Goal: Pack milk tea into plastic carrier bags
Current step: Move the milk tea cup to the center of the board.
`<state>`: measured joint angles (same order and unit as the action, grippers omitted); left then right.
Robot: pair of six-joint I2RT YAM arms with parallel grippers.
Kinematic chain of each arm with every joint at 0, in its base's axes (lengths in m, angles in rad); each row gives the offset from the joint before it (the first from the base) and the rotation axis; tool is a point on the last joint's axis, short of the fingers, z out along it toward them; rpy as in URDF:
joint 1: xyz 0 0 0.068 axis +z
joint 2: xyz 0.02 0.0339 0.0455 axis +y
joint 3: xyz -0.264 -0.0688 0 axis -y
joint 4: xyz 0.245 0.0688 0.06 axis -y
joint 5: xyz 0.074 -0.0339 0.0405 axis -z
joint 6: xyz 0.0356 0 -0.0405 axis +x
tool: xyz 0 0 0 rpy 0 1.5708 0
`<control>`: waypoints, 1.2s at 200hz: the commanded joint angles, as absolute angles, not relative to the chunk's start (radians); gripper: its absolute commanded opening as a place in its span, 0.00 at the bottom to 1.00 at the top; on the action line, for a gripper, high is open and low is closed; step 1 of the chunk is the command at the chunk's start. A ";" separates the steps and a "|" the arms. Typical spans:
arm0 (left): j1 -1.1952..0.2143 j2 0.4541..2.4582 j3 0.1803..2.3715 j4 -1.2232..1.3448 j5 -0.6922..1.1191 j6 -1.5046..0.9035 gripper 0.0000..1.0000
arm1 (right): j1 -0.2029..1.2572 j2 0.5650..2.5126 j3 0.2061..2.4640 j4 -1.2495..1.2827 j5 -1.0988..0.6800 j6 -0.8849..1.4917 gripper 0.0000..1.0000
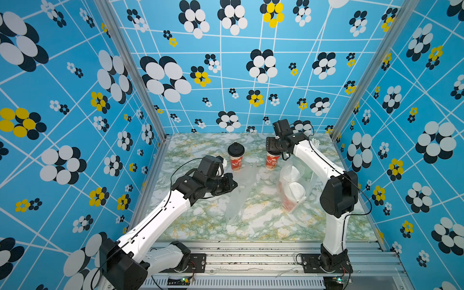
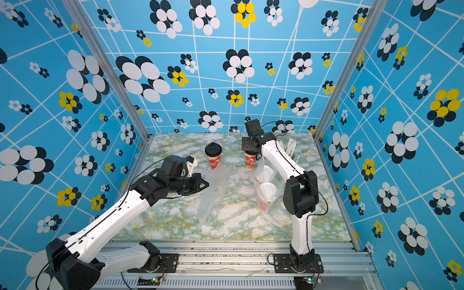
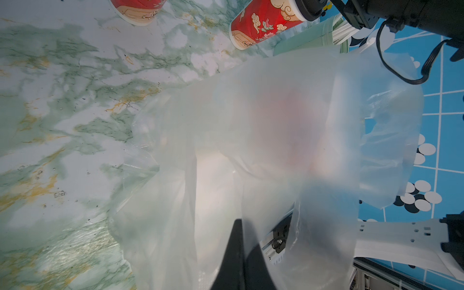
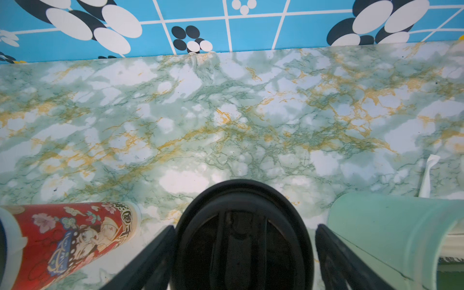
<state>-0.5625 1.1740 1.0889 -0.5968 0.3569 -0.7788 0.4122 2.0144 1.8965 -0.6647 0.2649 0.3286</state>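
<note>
Right wrist view: right gripper [image 4: 244, 228] fingers spread astride the upright black-lidded cup [image 4: 242, 200] beside the straw cup [image 4: 391, 226]; I'd centre, then close gently, left gripper [image 3: 244, 261] pinching the empty carrier bag [image 3: 276, 125].

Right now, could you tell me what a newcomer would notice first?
The blue flowered walls enclose the marble table. At its back the open right hand straddles a black-lidded red cup; the left hand pinches an empty bag beside a full bag with two white-lidded cups.
</note>
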 commanded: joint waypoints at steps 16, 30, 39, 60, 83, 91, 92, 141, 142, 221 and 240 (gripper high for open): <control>-0.551 1.160 1.075 -0.580 0.376 -0.790 0.00 | 0.418 2.048 1.884 -0.668 0.299 0.314 0.88; -0.551 1.158 1.073 -0.580 0.377 -0.790 0.00 | 0.417 2.052 1.882 -0.668 0.295 0.318 0.87; -0.550 1.158 1.071 -0.580 0.377 -0.790 0.00 | 0.417 2.054 1.879 -0.667 0.292 0.321 0.86; -0.549 1.159 1.070 -0.580 0.379 -0.791 0.00 | 0.417 2.054 1.873 -0.666 0.290 0.325 0.84; -0.547 1.157 1.069 -0.580 0.379 -0.792 0.00 | 0.417 2.051 1.871 -0.667 0.295 0.323 0.81; -0.548 1.156 1.068 -0.580 0.379 -0.792 0.00 | 0.417 2.050 1.869 -0.668 0.299 0.325 0.81; -0.547 1.156 1.068 -0.580 0.379 -0.793 0.00 | 0.416 2.050 1.869 -0.668 0.298 0.325 0.81; -0.546 1.153 1.071 -0.576 0.376 -0.797 0.00 | 0.419 2.010 1.861 -0.657 0.307 0.324 0.76; -0.546 1.152 1.072 -0.575 0.376 -0.797 0.00 | 0.419 2.009 1.863 -0.657 0.306 0.325 0.76; -0.546 1.162 1.065 -0.561 0.388 -0.805 0.00 | 0.431 2.055 1.874 -0.706 0.285 0.315 0.82; -0.545 1.163 1.064 -0.561 0.388 -0.805 0.00 | 0.433 2.060 1.864 -0.714 0.289 0.311 0.82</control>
<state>-0.5537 1.1740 1.0798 -0.5739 0.3714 -0.8013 0.4244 2.0247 1.8912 -0.6357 0.2909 0.3248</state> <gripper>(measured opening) 0.044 0.818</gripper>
